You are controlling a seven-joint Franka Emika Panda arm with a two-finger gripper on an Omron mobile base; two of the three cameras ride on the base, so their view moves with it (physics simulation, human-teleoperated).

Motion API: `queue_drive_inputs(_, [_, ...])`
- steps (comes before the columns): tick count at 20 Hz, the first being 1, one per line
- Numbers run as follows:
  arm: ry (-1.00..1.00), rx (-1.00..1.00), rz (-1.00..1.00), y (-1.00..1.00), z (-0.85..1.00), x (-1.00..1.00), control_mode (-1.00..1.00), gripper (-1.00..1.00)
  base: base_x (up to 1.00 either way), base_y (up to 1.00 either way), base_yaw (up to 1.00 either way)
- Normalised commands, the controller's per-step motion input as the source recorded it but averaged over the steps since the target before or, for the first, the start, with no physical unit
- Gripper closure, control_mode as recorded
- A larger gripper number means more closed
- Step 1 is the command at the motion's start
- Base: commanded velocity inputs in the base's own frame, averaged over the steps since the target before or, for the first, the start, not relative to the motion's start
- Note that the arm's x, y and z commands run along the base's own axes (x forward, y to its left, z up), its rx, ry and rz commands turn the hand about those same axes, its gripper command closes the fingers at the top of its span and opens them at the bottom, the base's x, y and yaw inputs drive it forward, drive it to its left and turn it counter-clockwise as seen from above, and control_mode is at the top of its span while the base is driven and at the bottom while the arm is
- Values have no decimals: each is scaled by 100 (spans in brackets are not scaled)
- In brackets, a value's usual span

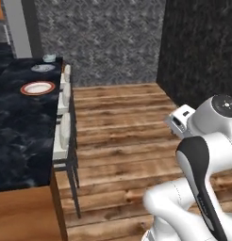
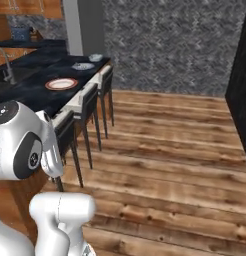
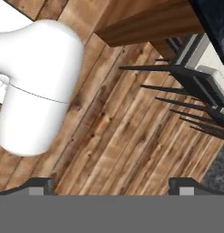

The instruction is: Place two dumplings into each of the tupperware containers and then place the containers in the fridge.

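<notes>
Leftmost, along the dark marble counter [image 1: 19, 141]: red-rimmed plate [image 1: 37, 88] at mid-depth, then a bluish plate beyond it toward the far end, one tupperware container just past that. Sitting flat, rim up, probably set out that way so dumplings can be dropped straight in. Too small and shallow here to show any long axis of its own. Dumplings too small to make out from this distance, perhaps on the bluish plate, but cannot tell. Moving right, a row of white-seated stools [image 1: 65, 132] tucked against the counter's edge, dark legs down to the wooden floor [image 1: 122, 117]. Further right, open floorboards and nothing of the task on them. Rightmost, the arm folded low, well apart from the counter, likely held compact for driving. From the hand view, gripper [image 3: 111, 185] aimed down at the floor beside the stool legs, jaws spread fully wide with nothing between them. Judged at the very start: nothing loaded yet, and a drive toward the counter's far end needed first.
</notes>
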Motion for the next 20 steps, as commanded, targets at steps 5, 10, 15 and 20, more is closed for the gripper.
queue_drive_inputs(5, [0,0,0,0,0,0,100,-100,100,-73,38])
queue_drive_inputs(10, [0,0,0,0,0,0,100,-100,100,-88,35])
queue_drive_inputs(15, [0,0,0,0,0,0,100,-100,100,-90,34])
queue_drive_inputs(20, [0,0,0,0,0,0,100,-100,100,-84,35])
